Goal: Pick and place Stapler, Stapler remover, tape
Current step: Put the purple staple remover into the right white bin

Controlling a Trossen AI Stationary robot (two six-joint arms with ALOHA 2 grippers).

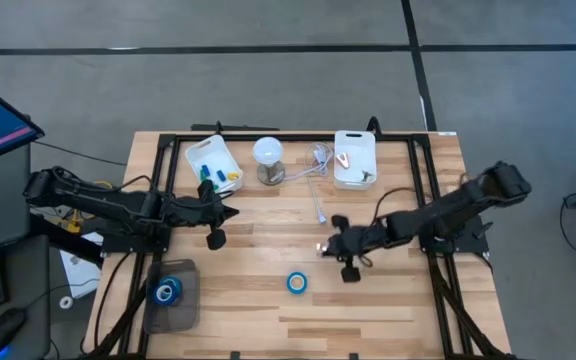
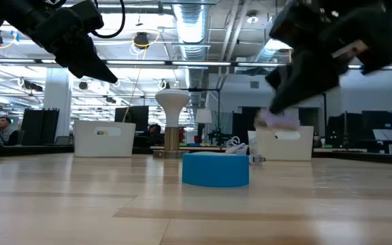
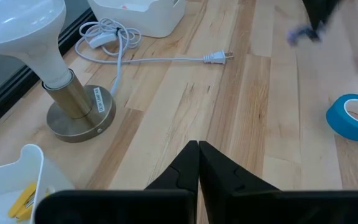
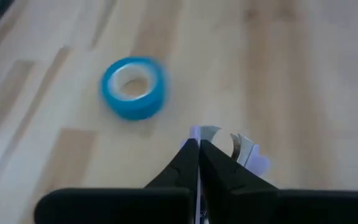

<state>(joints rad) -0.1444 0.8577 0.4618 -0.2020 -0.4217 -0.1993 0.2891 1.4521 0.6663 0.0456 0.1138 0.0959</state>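
Already one blue tape roll [image 1: 166,291] lies in the grey tray [image 1: 190,275]. A second tape roll [image 1: 297,283] sits on the bare surface [image 1: 388,310], right of the tray. Right gripper [image 1: 324,247], pinched on a staple remover [image 4: 244,149], hangs just beyond that roll. Left gripper [image 1: 230,212], shut and empty, waits by the lamp [image 1: 268,152]. Likely bin-bound next; open wood between, bins well beyond.

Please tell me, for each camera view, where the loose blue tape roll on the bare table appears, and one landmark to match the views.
High view: the blue tape roll lies on bare wood, front centre.
Low view: the roll sits centre, close to the camera.
Left wrist view: the roll shows at the right edge.
Right wrist view: the roll lies upper left of centre.
Shared landmark: the white lamp; not in the right wrist view.
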